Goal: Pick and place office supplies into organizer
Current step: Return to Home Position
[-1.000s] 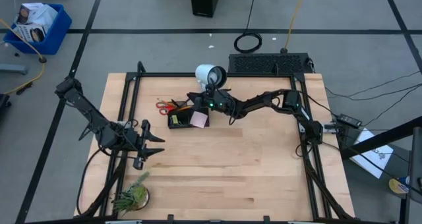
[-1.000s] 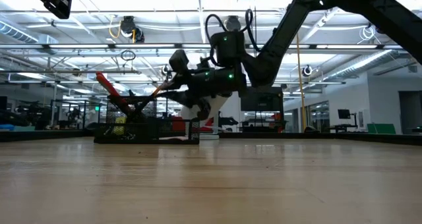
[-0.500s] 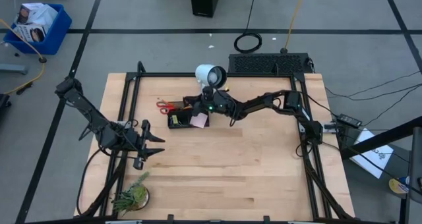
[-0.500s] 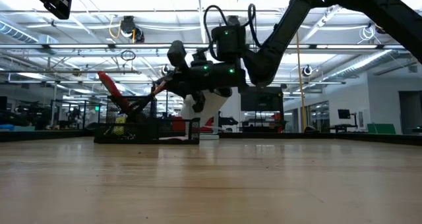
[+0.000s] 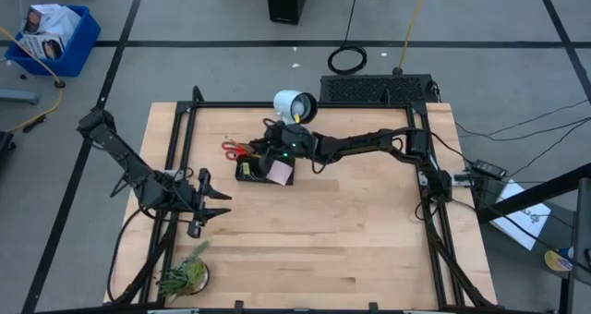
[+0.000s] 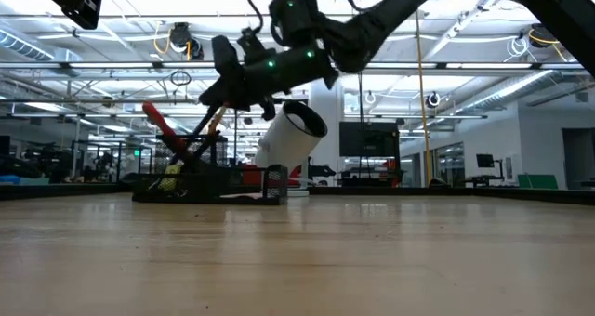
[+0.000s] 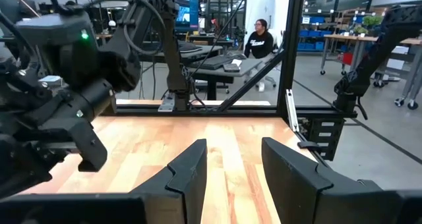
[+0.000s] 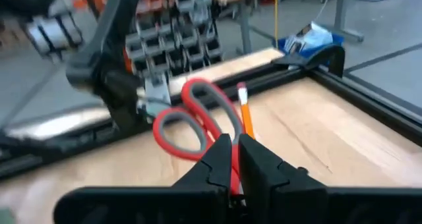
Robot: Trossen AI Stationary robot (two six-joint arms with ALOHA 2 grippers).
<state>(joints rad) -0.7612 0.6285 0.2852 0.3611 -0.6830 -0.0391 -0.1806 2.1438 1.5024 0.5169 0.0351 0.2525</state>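
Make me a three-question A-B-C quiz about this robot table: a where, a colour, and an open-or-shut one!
1. Where are the scissors? A beside the organizer B in it C far from it
2. What colour is the sticky pad? A pink B green C blue
3. How is the left gripper? A shut, empty B shut on something C open, empty
Answers: 1 B, they lean up out of it; 2 A, a pink square shows from above; 3 C, its fingers stand apart, nothing between.

Robotics lab: workbenches, exposed ceiling trusses, taped concrete floor.
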